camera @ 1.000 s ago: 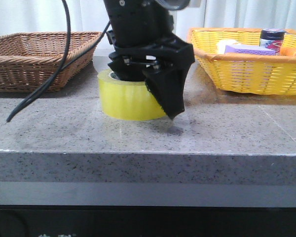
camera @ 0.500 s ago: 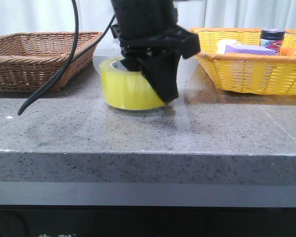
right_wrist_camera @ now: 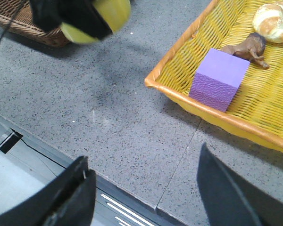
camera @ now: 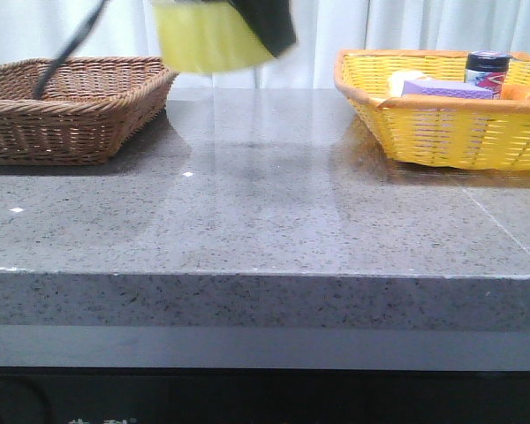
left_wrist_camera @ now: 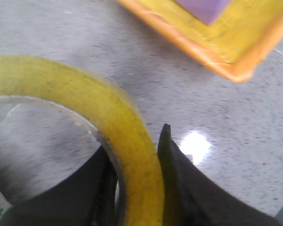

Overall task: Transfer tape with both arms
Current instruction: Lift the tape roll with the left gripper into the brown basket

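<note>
The tape (camera: 205, 37), a wide yellow roll, hangs high above the grey table at the top of the front view, blurred by motion. My left gripper (camera: 267, 22) is shut on its wall, one finger inside the core and one outside, as the left wrist view shows on the tape (left_wrist_camera: 122, 127) with the outer finger (left_wrist_camera: 179, 179). The tape also shows in the right wrist view (right_wrist_camera: 101, 16), held by the left gripper. My right gripper (right_wrist_camera: 144, 193) is open and empty over the table's front edge, out of the front view.
A brown wicker basket (camera: 66, 110) stands at the back left. A yellow basket (camera: 442, 119) at the back right holds a purple block (right_wrist_camera: 219, 79), a bread roll (right_wrist_camera: 273, 16) and other items. The table's front edge (right_wrist_camera: 108, 188) lies under my right gripper.
My left gripper has lifted the tape off the table, from resting on the surface to high at the top of the front view, and a little to the left.
</note>
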`<act>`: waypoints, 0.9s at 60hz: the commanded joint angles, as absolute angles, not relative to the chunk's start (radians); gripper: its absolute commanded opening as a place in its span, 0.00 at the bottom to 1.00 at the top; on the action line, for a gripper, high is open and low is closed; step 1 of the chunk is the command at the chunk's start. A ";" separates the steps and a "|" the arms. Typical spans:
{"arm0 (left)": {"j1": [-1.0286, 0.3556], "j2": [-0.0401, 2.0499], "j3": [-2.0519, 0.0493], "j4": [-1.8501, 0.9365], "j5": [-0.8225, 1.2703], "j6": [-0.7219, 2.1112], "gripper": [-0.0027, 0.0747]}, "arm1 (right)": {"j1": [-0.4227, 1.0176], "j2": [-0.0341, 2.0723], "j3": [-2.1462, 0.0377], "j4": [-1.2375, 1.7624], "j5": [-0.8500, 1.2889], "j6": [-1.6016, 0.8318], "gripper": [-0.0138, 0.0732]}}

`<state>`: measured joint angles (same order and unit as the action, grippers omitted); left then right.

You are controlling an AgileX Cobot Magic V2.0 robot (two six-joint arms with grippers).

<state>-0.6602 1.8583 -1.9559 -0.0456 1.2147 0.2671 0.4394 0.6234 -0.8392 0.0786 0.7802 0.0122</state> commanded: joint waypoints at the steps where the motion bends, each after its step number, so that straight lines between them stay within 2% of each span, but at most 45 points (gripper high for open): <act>1: -0.604 1.781 -2.006 -0.037 1.181 0.260 0.16 | 0.435 0.625 -0.865 0.080 0.715 0.011 0.72; 29: -0.281 1.840 -2.006 -0.035 1.095 0.260 0.16 | 0.435 0.625 -0.865 0.080 0.715 0.011 0.72; 54: -0.224 1.990 -2.006 -0.035 1.047 0.258 0.17 | 0.435 0.625 -0.865 0.080 0.715 0.011 0.72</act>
